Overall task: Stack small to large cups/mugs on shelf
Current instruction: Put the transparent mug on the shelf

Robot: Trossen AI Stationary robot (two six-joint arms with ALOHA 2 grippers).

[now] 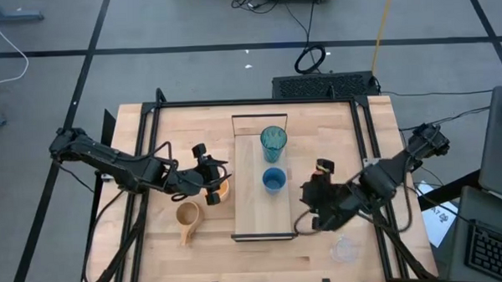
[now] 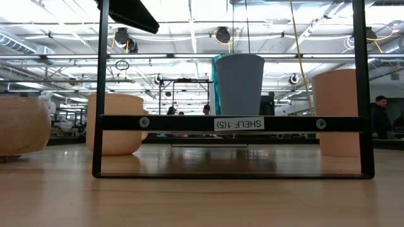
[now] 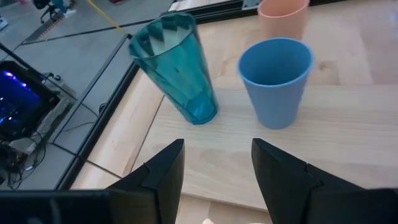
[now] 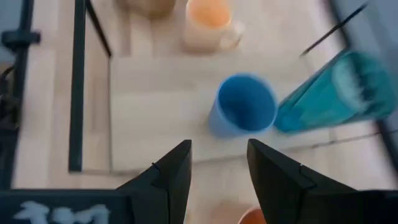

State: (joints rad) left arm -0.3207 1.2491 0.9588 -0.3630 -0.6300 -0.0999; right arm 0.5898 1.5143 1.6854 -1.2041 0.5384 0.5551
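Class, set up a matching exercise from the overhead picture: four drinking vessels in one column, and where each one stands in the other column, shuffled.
Things:
1. teal tumbler
2. blue cup
3. tan mug
4. clear glass

Places:
A. on the table, left of the shelf
B. on the shelf, at its far end
C. on the table, right of the shelf, near the front edge
D. on the shelf, near its middle

Pairs: 1-B, 2-D, 3-A, 4-C
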